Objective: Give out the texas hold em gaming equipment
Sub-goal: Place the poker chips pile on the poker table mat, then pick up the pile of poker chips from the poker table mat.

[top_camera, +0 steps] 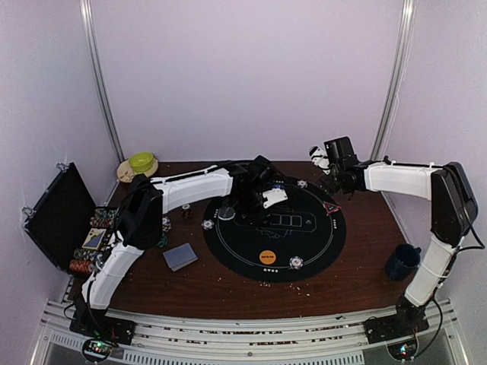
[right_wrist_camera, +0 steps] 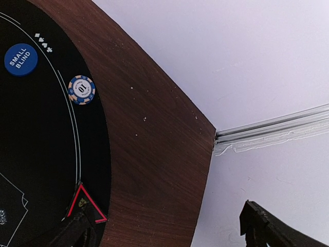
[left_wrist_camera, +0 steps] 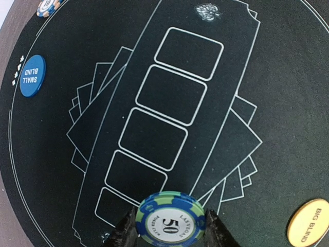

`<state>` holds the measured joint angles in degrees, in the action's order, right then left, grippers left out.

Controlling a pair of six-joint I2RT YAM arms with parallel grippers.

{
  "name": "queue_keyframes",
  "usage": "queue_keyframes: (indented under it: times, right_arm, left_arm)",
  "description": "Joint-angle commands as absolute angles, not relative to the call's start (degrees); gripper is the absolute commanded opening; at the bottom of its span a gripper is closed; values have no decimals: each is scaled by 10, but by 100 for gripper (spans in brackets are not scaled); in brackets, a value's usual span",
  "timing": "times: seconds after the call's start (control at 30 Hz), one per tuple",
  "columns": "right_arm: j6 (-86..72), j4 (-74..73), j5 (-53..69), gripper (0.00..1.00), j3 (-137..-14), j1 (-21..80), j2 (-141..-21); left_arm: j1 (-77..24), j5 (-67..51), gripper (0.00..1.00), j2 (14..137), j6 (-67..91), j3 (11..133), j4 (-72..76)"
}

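Note:
My left gripper (left_wrist_camera: 171,229) is shut on a blue-and-green striped "50" poker chip (left_wrist_camera: 171,220), held roughly flat above the black round mat (left_wrist_camera: 288,77) near the end of the printed card boxes. In the top view the left gripper (top_camera: 257,204) hangs over the mat's left half. A blue Small Blind button (left_wrist_camera: 32,75), an orange Big Blind button (left_wrist_camera: 308,221) and a "10" chip (right_wrist_camera: 81,90) lie on the mat. My right gripper (right_wrist_camera: 169,234) is open and empty over the table's far right corner (top_camera: 329,186). A grey-blue card deck (top_camera: 179,256) lies left of the mat.
An open black chip case (top_camera: 61,217) with chip stacks (top_camera: 84,262) stands at the left. A dark blue mug (top_camera: 401,261) sits at the right. A green bowl (top_camera: 141,162) is at the back left. Other chips (top_camera: 296,262) (top_camera: 208,224) lie on the mat's rim.

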<state>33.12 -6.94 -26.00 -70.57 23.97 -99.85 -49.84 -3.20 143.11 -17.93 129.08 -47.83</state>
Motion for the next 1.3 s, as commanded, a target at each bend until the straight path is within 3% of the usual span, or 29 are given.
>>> queue_keyframes:
  times: [0.0,0.4,0.5,0.6,0.7,0.93,1.27]
  right_arm:
    - [323,-62,-270,100,-710,237,-980]
    - [322,-61,-272,100,-711,237,-983]
    - [320,-62,-271,100,-711,237,-985]
    - [320,-64,-268,100,-713,238,-984]
    - [313,-75,-254,100,-722,238,-987]
    - [288,-170,-173,100,-785,270,-1033]
    - [270,-369,56,100,-957,346,-1144]
  left_arm:
    - [-495,-53,27,1442,-163,1286,-439]
    - [-495,-44,33,1471,-169,1273,-439]
    - [-495,-39,53,1470,-170,1272,-439]
    - [-495,-23,83,1450,-171,1276,-438]
    - [-494,1,97,1405,-174,1269,-427]
    - [-481,27,98,1256,-185,1205,-409]
    - [-399,71,98,990,-243,908,-351]
